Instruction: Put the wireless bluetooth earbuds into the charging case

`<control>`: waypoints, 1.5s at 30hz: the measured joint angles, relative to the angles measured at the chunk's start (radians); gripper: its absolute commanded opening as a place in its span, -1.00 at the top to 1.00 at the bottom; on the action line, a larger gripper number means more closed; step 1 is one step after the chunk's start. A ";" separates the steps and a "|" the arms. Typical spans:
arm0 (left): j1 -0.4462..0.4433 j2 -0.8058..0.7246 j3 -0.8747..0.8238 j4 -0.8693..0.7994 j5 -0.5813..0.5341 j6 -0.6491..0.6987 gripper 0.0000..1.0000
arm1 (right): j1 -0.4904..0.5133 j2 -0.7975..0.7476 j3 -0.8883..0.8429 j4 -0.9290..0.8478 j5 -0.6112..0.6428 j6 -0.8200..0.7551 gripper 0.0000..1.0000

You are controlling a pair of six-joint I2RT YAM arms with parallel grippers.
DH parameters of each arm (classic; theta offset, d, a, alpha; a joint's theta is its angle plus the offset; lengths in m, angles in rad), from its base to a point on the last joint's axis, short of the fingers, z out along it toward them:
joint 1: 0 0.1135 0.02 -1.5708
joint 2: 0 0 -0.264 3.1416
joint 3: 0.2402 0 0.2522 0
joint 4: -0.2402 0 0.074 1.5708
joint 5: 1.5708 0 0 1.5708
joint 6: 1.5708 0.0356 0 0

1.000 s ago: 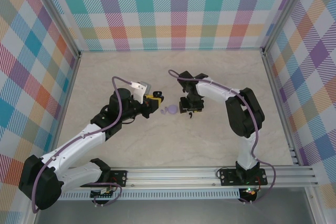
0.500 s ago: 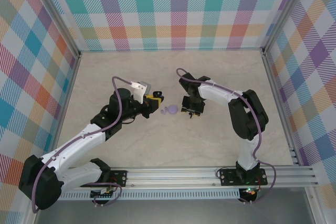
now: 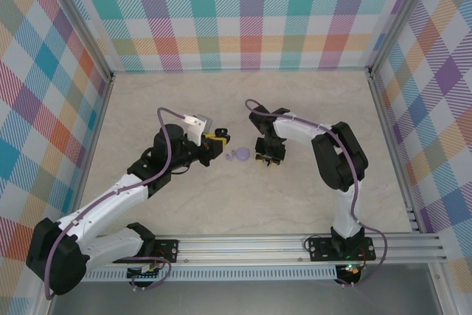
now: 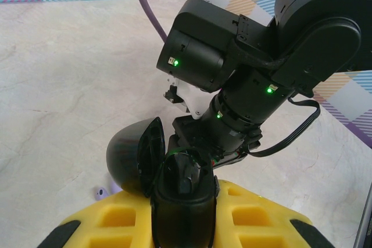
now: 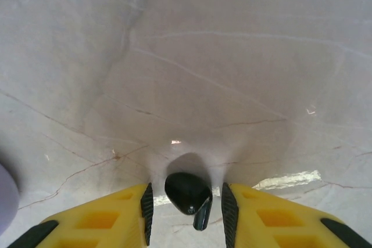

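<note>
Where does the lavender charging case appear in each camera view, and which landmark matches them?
Top external: charging case mid-frame, between left pincer and right pincer.
Left wrist: small lavender bit at the lower left, beyond the left pincer's tips.
Right wrist: lavender sliver at the lower left edge.
Shared landmark: the right pincer, beside the case from above, its black wrist to the right of the case in left wrist, its yellow fingers framing right wrist.

Pale marbled tabletop [image 3: 184, 105], bright plaid walls [image 3: 251, 12], aluminium rail [image 3: 258, 245] along near edge
</note>
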 measured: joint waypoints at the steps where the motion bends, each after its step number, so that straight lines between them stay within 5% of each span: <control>1: 0.000 0.000 0.000 0.000 0.000 0.000 0.95 | 0.000 0.003 0.002 -0.002 0.000 0.000 0.26; 26: 0.000 0.002 0.000 0.000 0.000 0.003 0.95 | 0.000 0.030 0.039 -0.037 0.019 -0.079 0.61; 45: 0.000 0.008 0.000 0.000 0.000 0.003 0.95 | 0.000 -0.024 -0.047 0.053 0.029 -0.293 0.48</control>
